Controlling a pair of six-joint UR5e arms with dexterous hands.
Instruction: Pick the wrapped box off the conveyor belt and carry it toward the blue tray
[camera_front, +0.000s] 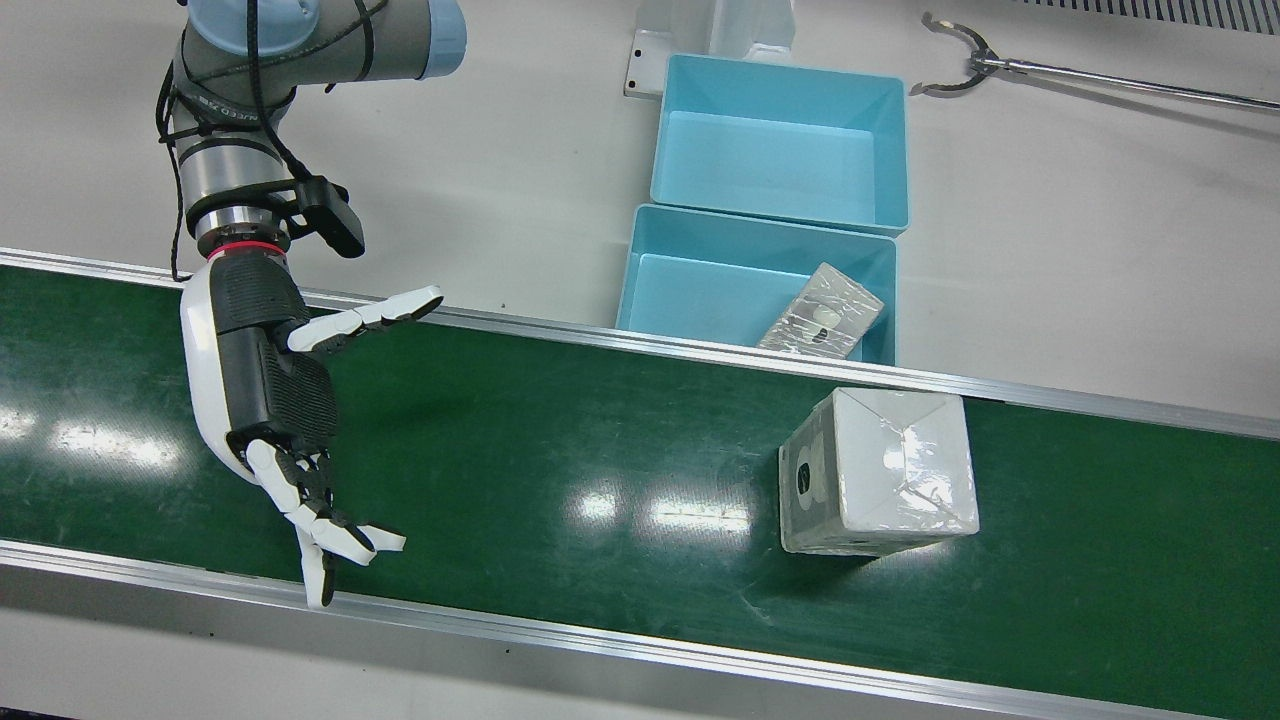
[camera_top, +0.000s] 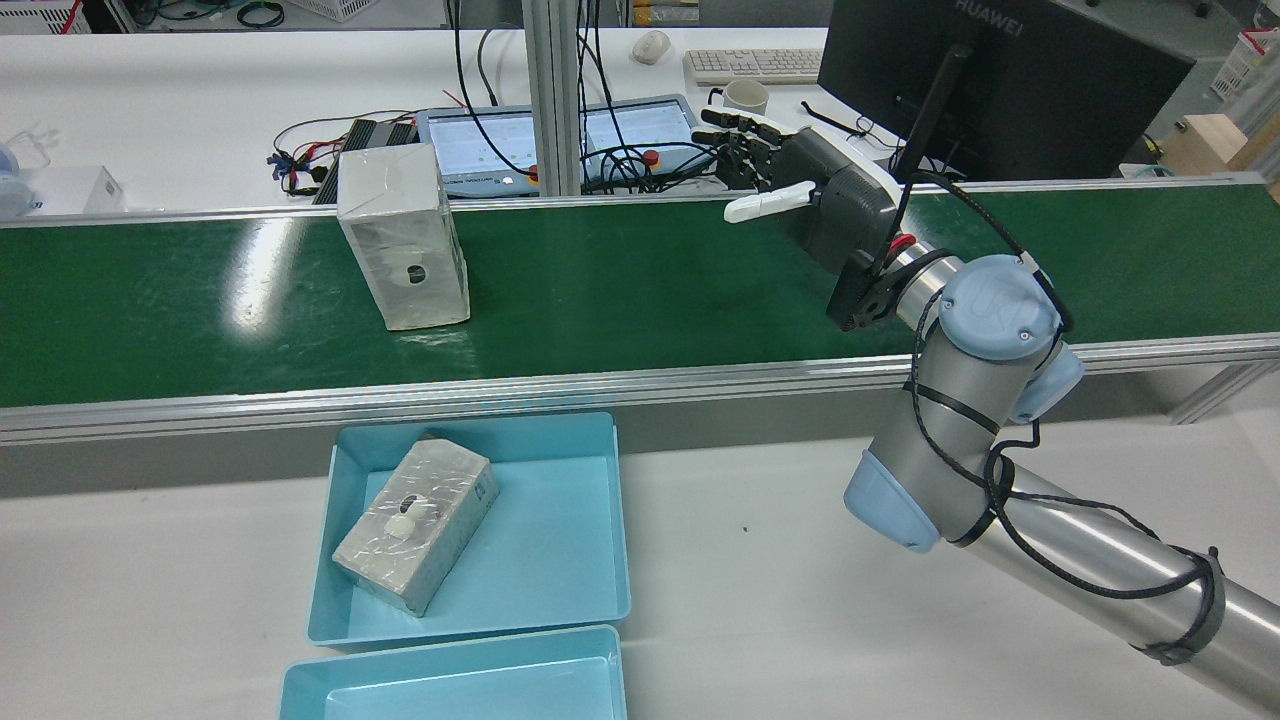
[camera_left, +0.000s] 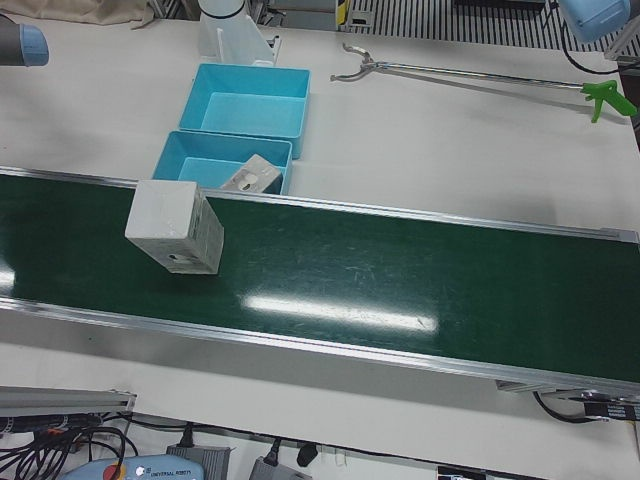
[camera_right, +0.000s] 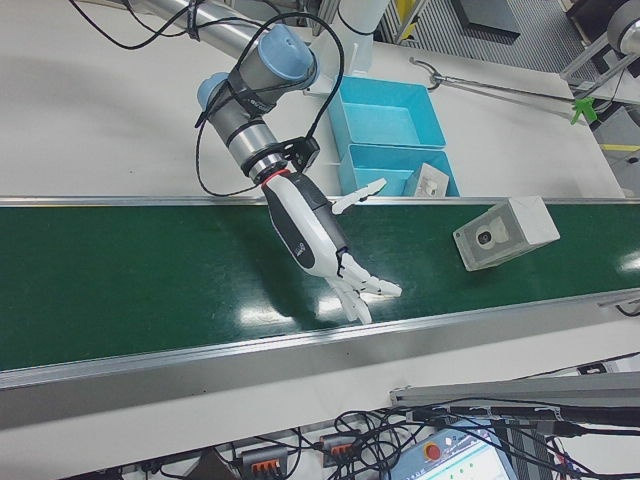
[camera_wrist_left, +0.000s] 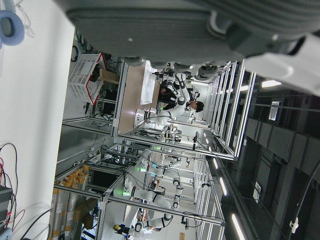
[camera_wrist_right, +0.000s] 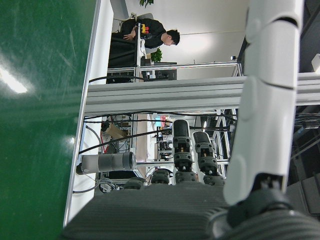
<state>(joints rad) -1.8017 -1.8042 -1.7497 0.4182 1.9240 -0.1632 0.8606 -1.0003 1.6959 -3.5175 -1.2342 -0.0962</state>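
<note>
A wrapped white box (camera_front: 880, 470) stands upright on the green conveyor belt (camera_front: 600, 440), just in front of the blue trays; it also shows in the rear view (camera_top: 403, 235) and the left-front view (camera_left: 175, 228). My right hand (camera_front: 270, 390) hovers over the belt well to the side of the box, open, fingers spread, holding nothing (camera_top: 800, 190) (camera_right: 320, 240). The nearer blue tray (camera_front: 640, 260) holds another wrapped box (camera_front: 822, 312) lying flat. My left hand (camera_wrist_left: 200, 30) shows only in its own view, facing the lab, with nothing in its fingers.
A second blue tray (camera_front: 780, 140) sits behind the first, with nothing in it. A long metal grabber tool (camera_front: 1000, 65) lies on the white table. Aluminium rails (camera_front: 700, 350) edge the belt. A monitor (camera_top: 1000, 80) and cables stand beyond the belt.
</note>
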